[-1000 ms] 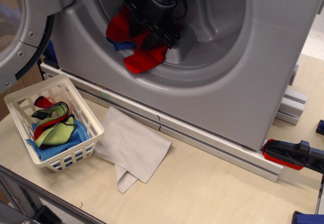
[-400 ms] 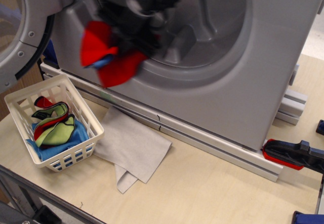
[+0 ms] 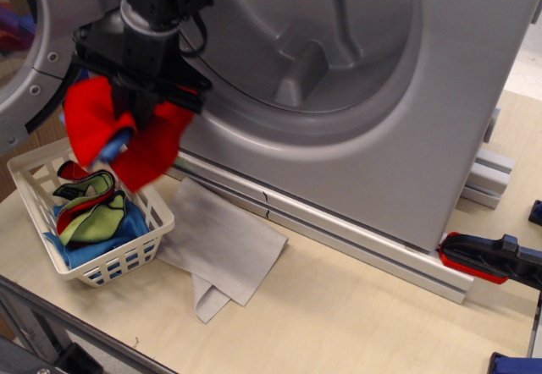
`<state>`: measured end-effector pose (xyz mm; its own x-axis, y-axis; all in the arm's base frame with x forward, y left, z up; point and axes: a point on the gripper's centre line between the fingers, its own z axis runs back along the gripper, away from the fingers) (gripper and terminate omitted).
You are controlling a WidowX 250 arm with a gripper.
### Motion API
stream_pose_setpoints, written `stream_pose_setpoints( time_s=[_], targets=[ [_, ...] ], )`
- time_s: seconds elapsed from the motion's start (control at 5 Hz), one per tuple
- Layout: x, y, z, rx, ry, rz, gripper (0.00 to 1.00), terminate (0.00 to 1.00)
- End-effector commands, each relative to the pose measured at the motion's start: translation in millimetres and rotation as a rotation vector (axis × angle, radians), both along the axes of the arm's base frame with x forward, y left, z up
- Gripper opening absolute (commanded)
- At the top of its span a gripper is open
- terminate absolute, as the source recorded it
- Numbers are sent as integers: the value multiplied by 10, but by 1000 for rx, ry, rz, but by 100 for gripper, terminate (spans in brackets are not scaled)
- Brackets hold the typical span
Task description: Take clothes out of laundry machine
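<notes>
Beside the laundry machine point(image 3: 356, 120), the tool point(image 3: 135, 116) pinches the clothes point(image 3: 93, 124) above the basket point(image 3: 34, 167).

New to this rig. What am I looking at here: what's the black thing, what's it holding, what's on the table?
There is one camera view, looking down from above the front of the table. The black thing is a robot arm ending in a pincer. It is shut on a bright red cloth with a bit of blue cloth bundled in, hanging above a small white slotted basket. Behind is a grey mock laundry machine with its round door swung open; the part of the drum that shows holds no clothes. The basket already holds lime-green, red and blue cloths. A flat light-grey cloth lies on the wooden table, and a red-and-black clamp sits at the right.
</notes>
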<state>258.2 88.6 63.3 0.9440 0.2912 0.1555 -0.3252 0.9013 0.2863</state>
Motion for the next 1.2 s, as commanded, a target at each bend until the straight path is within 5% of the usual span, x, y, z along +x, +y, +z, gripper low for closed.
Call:
stream_pose_setpoints(
  time_s=[0.0, 0.6, 0.8, 1.0],
  targets=[
    [-324, 9, -453, -137, -9, 100, 0, 0],
    [-440, 318, -671, -148, -71, 267, 0, 0],
    [-463, 356, -684, -192, -50, 264, 100, 0],
    [-467, 359, -663, -197, -83, 303, 100, 0]
  ],
)
